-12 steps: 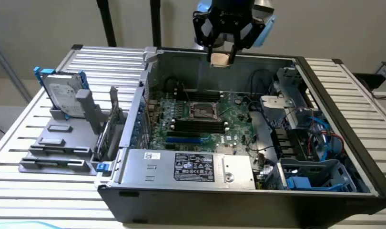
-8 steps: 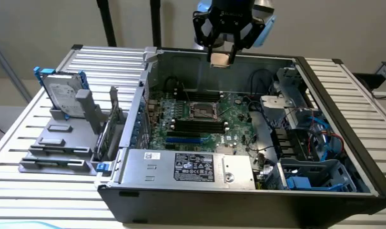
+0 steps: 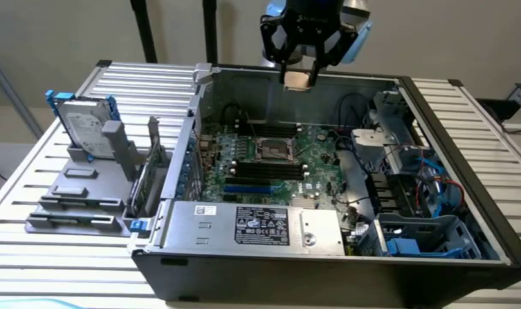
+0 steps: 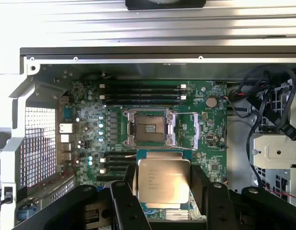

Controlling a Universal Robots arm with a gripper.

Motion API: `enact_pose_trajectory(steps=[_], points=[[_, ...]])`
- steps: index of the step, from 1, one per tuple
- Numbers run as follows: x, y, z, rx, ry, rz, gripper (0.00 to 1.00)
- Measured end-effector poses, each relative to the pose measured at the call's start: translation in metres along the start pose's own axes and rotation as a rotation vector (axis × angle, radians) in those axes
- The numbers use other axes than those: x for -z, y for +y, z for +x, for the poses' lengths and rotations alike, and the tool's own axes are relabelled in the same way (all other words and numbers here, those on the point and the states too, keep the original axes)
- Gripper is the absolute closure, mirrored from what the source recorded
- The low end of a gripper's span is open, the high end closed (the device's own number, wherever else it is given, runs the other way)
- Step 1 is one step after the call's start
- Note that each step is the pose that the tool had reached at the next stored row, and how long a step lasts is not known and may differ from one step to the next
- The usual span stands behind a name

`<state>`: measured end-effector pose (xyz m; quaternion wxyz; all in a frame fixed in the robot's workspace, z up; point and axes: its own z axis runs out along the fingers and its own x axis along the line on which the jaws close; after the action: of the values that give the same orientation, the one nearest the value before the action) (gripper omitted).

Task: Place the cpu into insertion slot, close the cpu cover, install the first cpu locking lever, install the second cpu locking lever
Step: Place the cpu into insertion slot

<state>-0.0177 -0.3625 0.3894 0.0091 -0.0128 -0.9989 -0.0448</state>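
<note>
1. Our jaws are clamped on the cpu [image 3: 296,80], high above the open case [image 3: 329,278] (well clear of the motherboard [image 3: 321,154]);
2. the insertion slot [image 4: 148,128] lies bare; we judge seating, cover and both levers not yet done.

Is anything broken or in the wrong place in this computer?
Nothing looks broken or spilled. The only thing out of place is the cpu: the gripper holds it up in the air above the open case, while the insertion slot on the green motherboard sits empty.
</note>
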Motion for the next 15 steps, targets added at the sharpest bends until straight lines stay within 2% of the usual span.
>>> enact_pose_trajectory(steps=[2,6,9,12,15], points=[[-0.0003,0.0000,0.000,0.000,-0.0014,0.0002,0.45],[-0.0068,0.0012,0.003,0.001,-0.0105,-0.0002,0.45],[-0.0129,0.0053,0.009,0.002,-0.0169,-0.0005,0.45],[-0.0191,0.0136,0.015,0.002,-0.0208,-0.0004,0.45],[-0.0258,0.0260,0.016,0.002,-0.0220,-0.0001,0.45]])
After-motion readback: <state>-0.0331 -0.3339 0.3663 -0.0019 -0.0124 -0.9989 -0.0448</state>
